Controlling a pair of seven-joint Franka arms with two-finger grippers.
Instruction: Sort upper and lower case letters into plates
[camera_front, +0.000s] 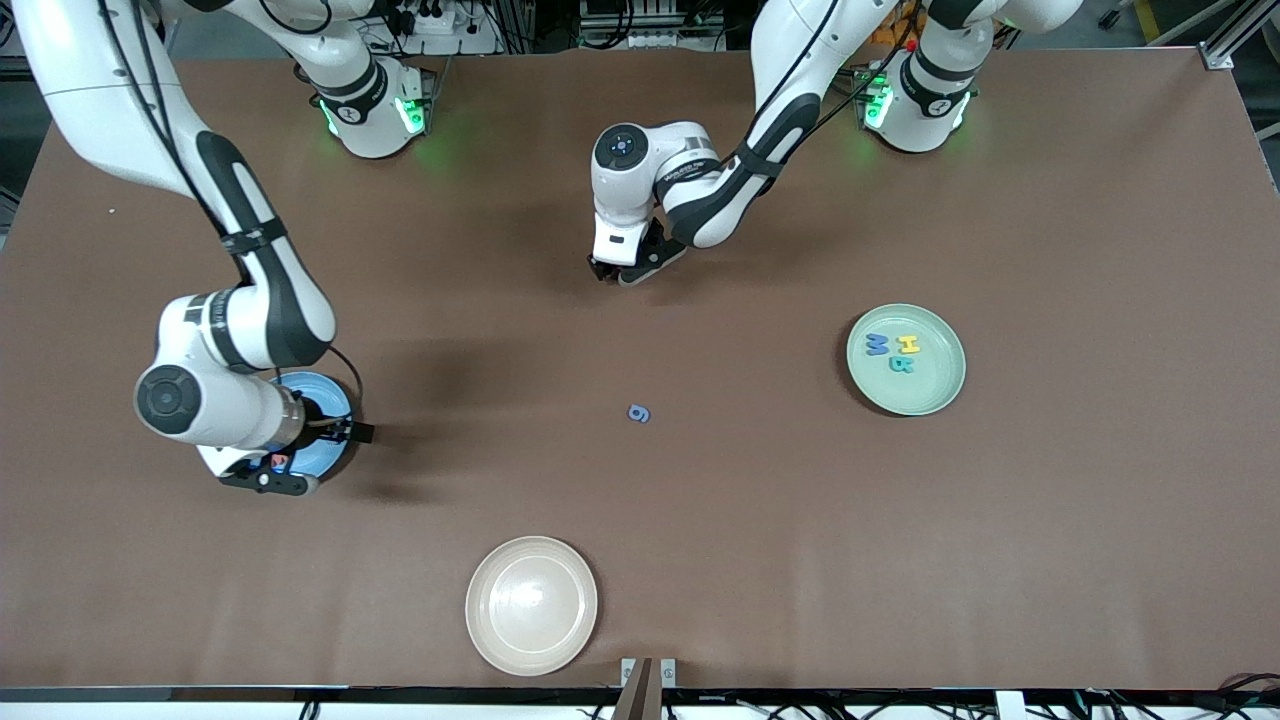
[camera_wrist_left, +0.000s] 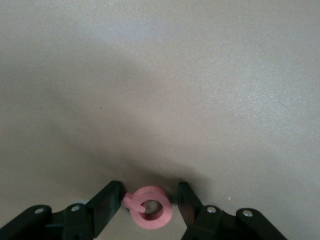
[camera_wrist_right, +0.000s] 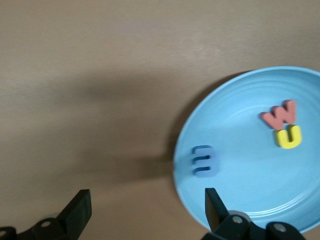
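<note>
My left gripper (camera_front: 618, 275) is low over the table near the arms' bases, part open around a small pink-red ring-shaped letter (camera_wrist_left: 151, 214); in the left wrist view the left gripper (camera_wrist_left: 150, 192) has a finger on either side of it. My right gripper (camera_front: 275, 472) hangs open over the edge of the blue plate (camera_front: 322, 396), empty. The blue plate (camera_wrist_right: 250, 192) holds a red w (camera_wrist_right: 280, 115), a yellow u (camera_wrist_right: 289, 136) and a blue letter (camera_wrist_right: 205, 161). The pale green plate (camera_front: 942, 393) holds blue, yellow and teal letters (camera_front: 893, 352). One blue letter (camera_front: 639, 413) lies loose mid-table.
A cream-white plate (camera_front: 531, 605) with nothing in it sits near the table edge closest to the front camera. Brown tabletop surrounds the loose blue letter, between the two plates.
</note>
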